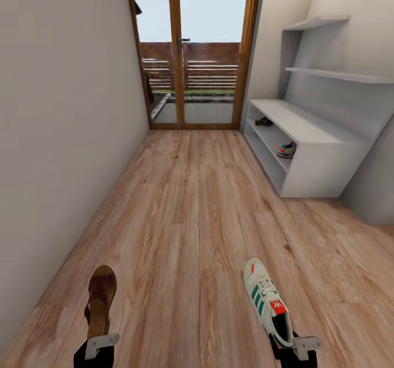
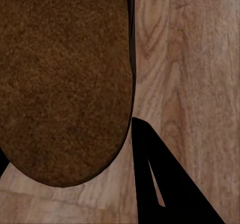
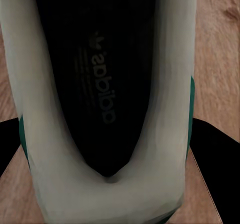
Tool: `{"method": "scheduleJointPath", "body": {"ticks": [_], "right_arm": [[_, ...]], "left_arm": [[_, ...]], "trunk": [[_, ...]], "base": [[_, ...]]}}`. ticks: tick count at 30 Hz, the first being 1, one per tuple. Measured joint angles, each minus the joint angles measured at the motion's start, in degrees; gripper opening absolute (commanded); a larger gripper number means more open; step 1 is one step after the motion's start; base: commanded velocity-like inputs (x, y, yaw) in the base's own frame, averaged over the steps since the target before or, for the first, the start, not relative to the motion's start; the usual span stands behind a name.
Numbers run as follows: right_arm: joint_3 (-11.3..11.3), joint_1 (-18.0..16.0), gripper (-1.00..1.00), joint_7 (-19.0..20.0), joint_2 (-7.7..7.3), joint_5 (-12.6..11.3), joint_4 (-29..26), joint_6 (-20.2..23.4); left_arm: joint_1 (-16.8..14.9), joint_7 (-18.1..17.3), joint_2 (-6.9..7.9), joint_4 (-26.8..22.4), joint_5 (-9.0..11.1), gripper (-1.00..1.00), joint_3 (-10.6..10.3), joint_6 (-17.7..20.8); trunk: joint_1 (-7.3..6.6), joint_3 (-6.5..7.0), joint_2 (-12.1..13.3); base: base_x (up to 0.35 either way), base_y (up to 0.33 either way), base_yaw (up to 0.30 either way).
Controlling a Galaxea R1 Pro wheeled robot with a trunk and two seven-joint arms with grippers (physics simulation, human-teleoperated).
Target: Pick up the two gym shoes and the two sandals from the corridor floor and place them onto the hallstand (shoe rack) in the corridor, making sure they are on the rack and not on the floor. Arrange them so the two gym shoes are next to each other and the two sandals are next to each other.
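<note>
Nearest, a sandal [image 1: 100,301] is pinched by its heel in the left gripper [image 1: 98,346] and a gym shoe [image 1: 268,301] by its heel in the right gripper [image 1: 295,347], both carried above the corridor floor [image 1: 186,209]. One of each is already shelved in the hallstand [image 1: 306,138], far right, so their partners can be set alongside.

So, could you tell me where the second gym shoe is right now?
In the head view, the second gym shoe sits on the hallstand's lower shelf at right, nearer the camera than the sandal there.
</note>
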Motion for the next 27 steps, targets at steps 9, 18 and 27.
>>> {"method": "scheduleJointPath", "body": {"ticks": [9,18,27], "right_arm": [[0.0,0.0,-1.0,0.0,0.0,0.0,0.0,0.0],[0.0,0.0,-1.0,0.0,0.0,0.0,0.0,0.0],[0.0,0.0,-1.0,0.0,0.0,0.0,0.0,0.0]], "left_arm": [[0.0,0.0,0.03,0.0,0.0,-1.0,0.0,0.0],[0.0,0.0,0.01,0.0,0.0,-1.0,0.0,0.0],[0.0,0.0,0.04,0.0,0.0,-1.0,0.1,0.0]], "trunk": [[0.0,0.0,0.0],[0.0,0.0,0.0],[0.0,0.0,0.0]], "base": [[0.339,0.0,0.0],[0.339,0.0,0.0],[0.328,0.07,0.0]]}}
